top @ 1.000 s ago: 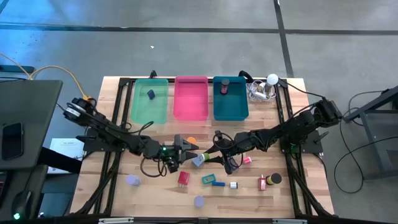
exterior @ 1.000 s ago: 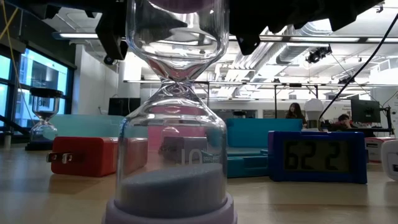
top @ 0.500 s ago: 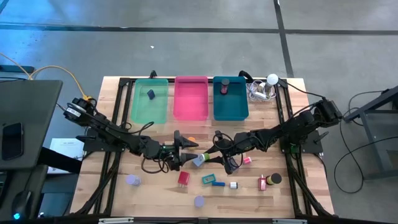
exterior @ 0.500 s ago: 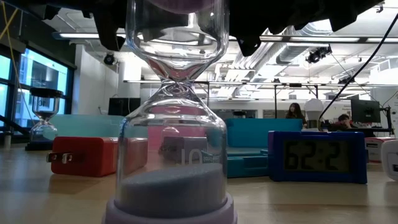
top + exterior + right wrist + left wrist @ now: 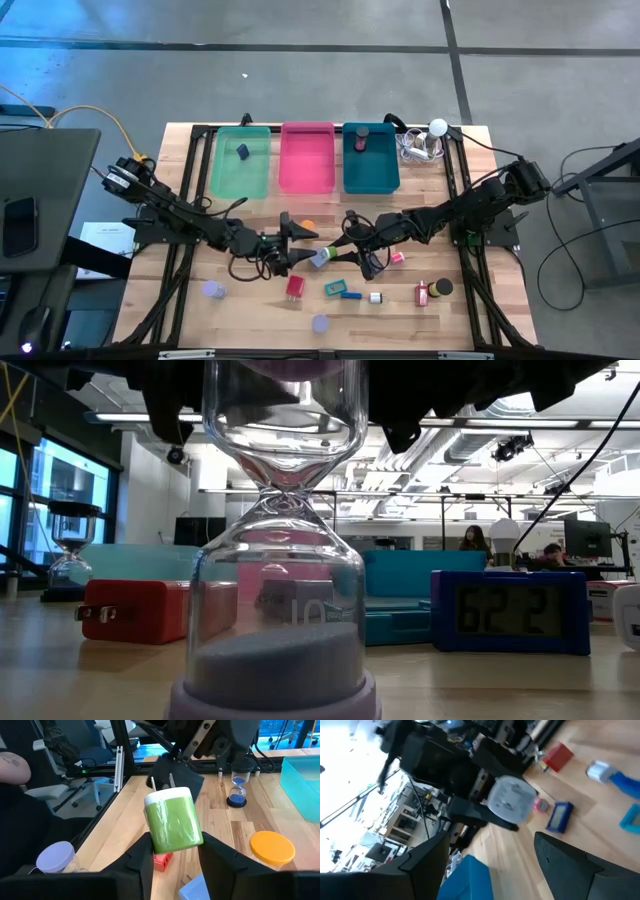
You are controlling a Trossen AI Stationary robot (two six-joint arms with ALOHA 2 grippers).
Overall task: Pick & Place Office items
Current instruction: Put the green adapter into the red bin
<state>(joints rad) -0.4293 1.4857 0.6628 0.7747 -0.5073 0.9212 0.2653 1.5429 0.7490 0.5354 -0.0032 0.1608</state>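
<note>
The right gripper (image 5: 172, 851) holds a green plug adapter (image 5: 173, 822) in its jaws above mid-bench, glossy, rounded, two metal prongs up. Opposite, the left gripper (image 5: 296, 242) has its jaws spread wide, empty. This looks like a handover; next, the left must close on the adapter. An orange disc (image 5: 272, 847) and lavender-capped hourglass (image 5: 56, 858) rest on the wooden bench (image 5: 225, 822).
</note>
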